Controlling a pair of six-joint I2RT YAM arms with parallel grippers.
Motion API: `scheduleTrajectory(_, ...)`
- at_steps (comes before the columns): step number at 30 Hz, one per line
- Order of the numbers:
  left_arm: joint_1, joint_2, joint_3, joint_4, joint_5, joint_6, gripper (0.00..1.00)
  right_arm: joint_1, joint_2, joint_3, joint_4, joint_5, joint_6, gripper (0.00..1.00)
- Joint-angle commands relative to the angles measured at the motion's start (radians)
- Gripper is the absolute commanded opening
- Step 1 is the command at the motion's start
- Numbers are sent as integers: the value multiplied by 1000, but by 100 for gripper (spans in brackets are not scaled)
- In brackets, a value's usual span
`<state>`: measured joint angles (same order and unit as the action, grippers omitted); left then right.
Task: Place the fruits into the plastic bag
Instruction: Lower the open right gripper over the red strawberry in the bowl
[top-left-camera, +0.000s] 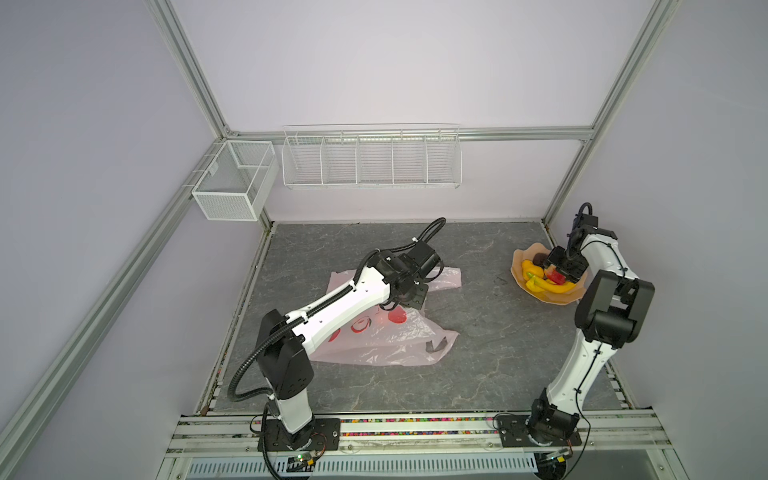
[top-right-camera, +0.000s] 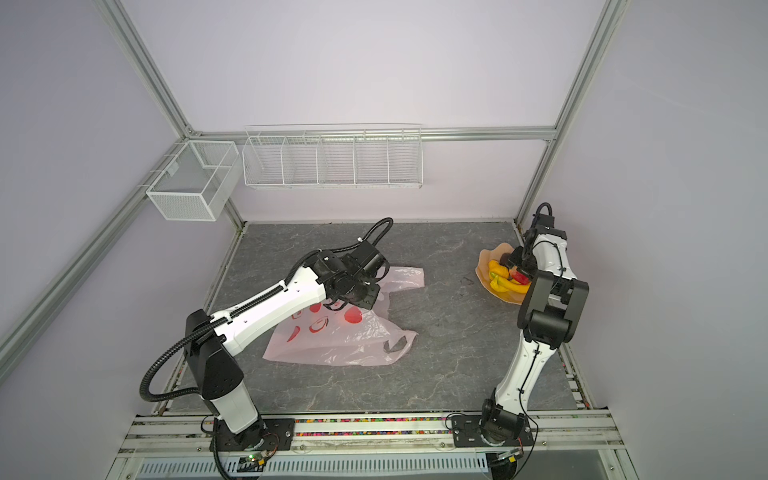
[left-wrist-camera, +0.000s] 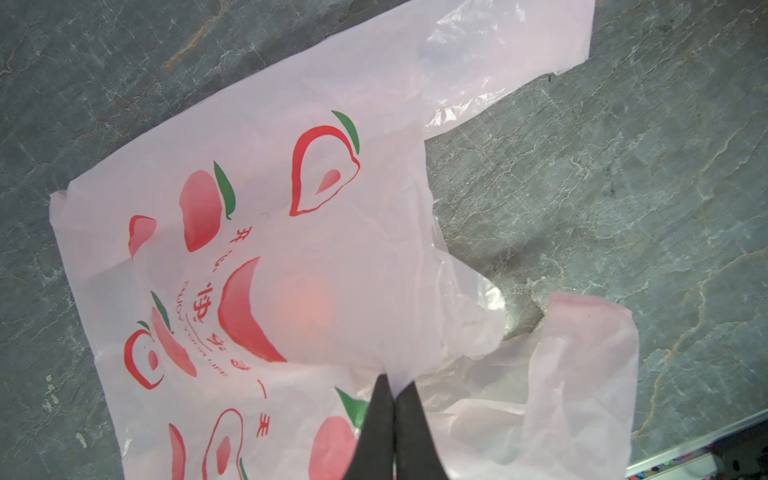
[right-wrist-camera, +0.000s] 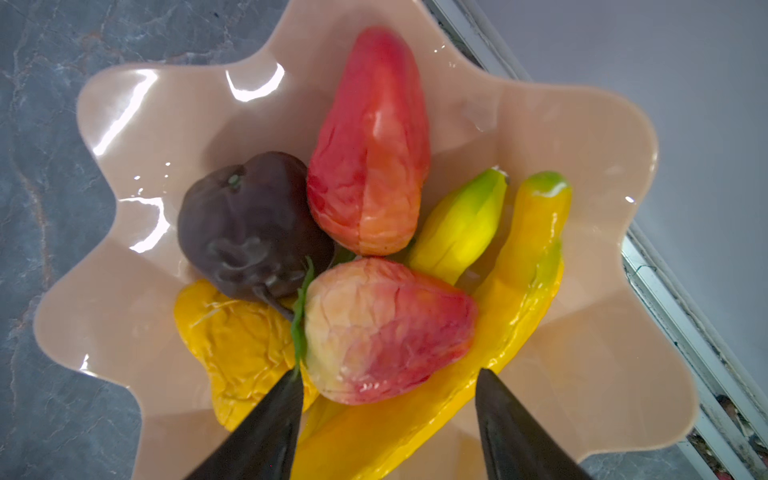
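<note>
The pale-pink plastic bag (top-left-camera: 386, 340) (left-wrist-camera: 291, 124), printed with red peaches, lies crumpled mid-table. My left gripper (left-wrist-camera: 392, 384) is shut on a fold of its film near the handles. A round orange shape (left-wrist-camera: 307, 303) shows faintly through the bag. The fruits sit on the peach wavy plate (right-wrist-camera: 582, 124) at the right: a dark brown-purple round one (right-wrist-camera: 249, 224), a long red one (right-wrist-camera: 374, 145), a red strawberry (right-wrist-camera: 386, 332), a yellow banana (right-wrist-camera: 519, 291) and other yellow pieces (right-wrist-camera: 237, 345). My right gripper (right-wrist-camera: 390, 372) hangs open just above them, one finger on each side of the strawberry.
The plate (top-left-camera: 519, 259) stands close to the right frame rail. A white wire rack (top-left-camera: 370, 160) hangs on the back wall and a mesh basket (top-left-camera: 232, 183) on the left wall. The arm bases sit on the front rail (top-left-camera: 415, 428).
</note>
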<state>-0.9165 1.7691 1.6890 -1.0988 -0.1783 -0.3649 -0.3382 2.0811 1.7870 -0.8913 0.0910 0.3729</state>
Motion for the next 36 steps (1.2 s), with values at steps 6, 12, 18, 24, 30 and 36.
scheduleTrajectory(6, -3, 21, 40, -20, -4, 1, 0, 14, 49, 34, -59, 52, -24, 67)
scheduleTrajectory(12, -3, 31, 49, -22, -3, 6, 0, 20, 70, 51, -58, 75, -46, 68)
scheduleTrajectory(18, -3, 36, 55, -23, -3, 10, 0, 31, 92, 83, -101, 98, -54, 67)
scheduleTrajectory(24, -3, 39, 61, -25, -2, 13, 0, 45, 87, 90, -107, 112, -57, 47)
scheduleTrajectory(30, -4, 39, 62, -22, 2, 15, 0, 58, 50, 67, -100, 118, -61, 40)
scheduleTrajectory(36, -2, 41, 66, -20, 2, 20, 0, 70, 2, 50, -95, 117, -64, 33)
